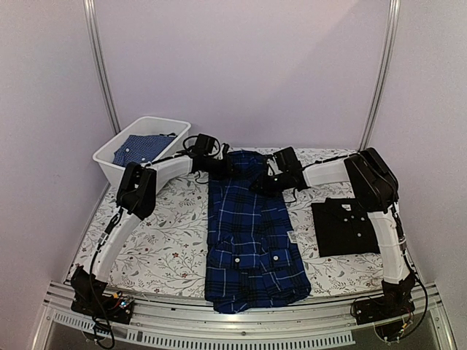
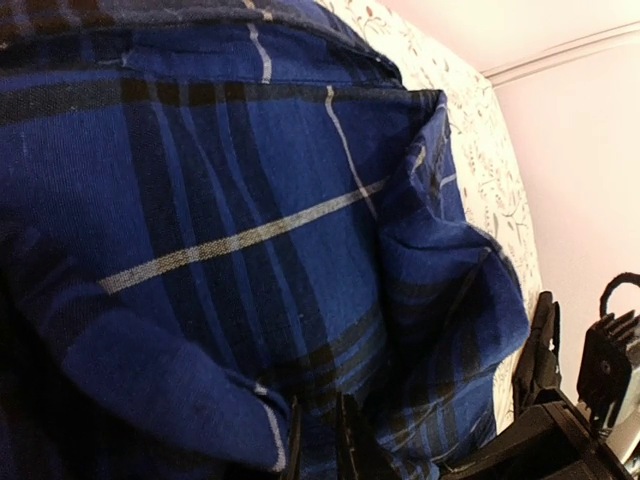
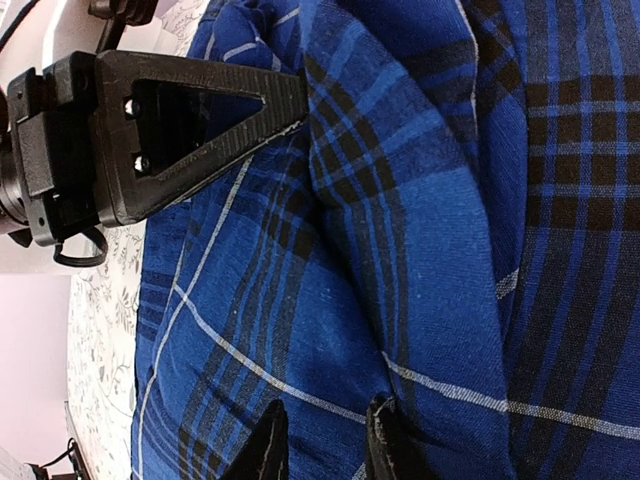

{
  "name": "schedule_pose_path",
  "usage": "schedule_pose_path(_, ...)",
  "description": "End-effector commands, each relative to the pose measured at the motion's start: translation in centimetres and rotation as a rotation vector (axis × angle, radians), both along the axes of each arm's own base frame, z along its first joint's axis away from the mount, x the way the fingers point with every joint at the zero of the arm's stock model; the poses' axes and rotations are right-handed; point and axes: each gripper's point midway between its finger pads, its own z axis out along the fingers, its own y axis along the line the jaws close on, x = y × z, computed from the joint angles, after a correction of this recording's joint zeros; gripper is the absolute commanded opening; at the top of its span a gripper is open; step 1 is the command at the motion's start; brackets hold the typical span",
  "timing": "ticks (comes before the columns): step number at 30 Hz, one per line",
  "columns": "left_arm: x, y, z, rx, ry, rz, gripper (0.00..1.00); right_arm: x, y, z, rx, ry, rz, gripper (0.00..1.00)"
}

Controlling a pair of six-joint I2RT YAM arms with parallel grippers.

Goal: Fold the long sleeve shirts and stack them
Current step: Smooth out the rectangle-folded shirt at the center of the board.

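Observation:
The navy-and-blue plaid shirt (image 1: 252,233) lies lengthwise down the middle of the table, chest pockets toward the near edge. Its far end is bunched on the table between my two grippers. My left gripper (image 1: 226,165) is partly open on the plaid cloth (image 2: 250,200), its fingertips (image 2: 292,445) not yet pinching a fold. My right gripper (image 1: 264,182) is opening on the same shirt (image 3: 400,200), with cloth between its fingertips (image 3: 385,440). The plain black shirt (image 1: 346,226) lies folded flat at the right, beside the right arm.
A white bin (image 1: 109,165) stands at the back left corner with a blue patterned cloth (image 1: 142,148) in it. The table (image 1: 168,233) has a floral cover. The two grippers are close together; the left one's finger (image 3: 200,110) shows in the right wrist view.

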Motion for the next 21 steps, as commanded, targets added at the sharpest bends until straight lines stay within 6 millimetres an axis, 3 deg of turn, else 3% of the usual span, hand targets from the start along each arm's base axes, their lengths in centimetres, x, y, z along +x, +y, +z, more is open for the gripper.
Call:
schedule_pose_path(1,0.0,-0.2,-1.8,-0.06,0.033,-0.027,0.14,0.2,-0.8,1.9,0.016,-0.027,-0.018,0.28)
schedule_pose_path(5,1.1,-0.1,0.5,-0.092,-0.023,-0.019,0.14,2.7,0.1,6.7,0.083,-0.178,0.059,0.3)
schedule_pose_path(7,2.0,0.3,3.3,-0.099,-0.08,-0.004,0.14,3.9,0.7,8.1,0.132,-0.209,0.109,0.29)
schedule_pose_path(14,3.0,2.0,13.7,-0.109,-0.269,0.027,0.17,7.5,0.9,5.8,0.239,-0.156,0.132,0.2)
schedule_pose_path(17,2.1,2.3,15.8,-0.107,-0.286,0.013,0.17,8.2,1.6,4.2,0.274,-0.126,0.143,0.18)
schedule_pose_path(21,0.1,3.0,16.0,-0.079,-0.261,0.002,0.16,8.9,1.6,2.7,0.277,-0.116,0.114,0.18)
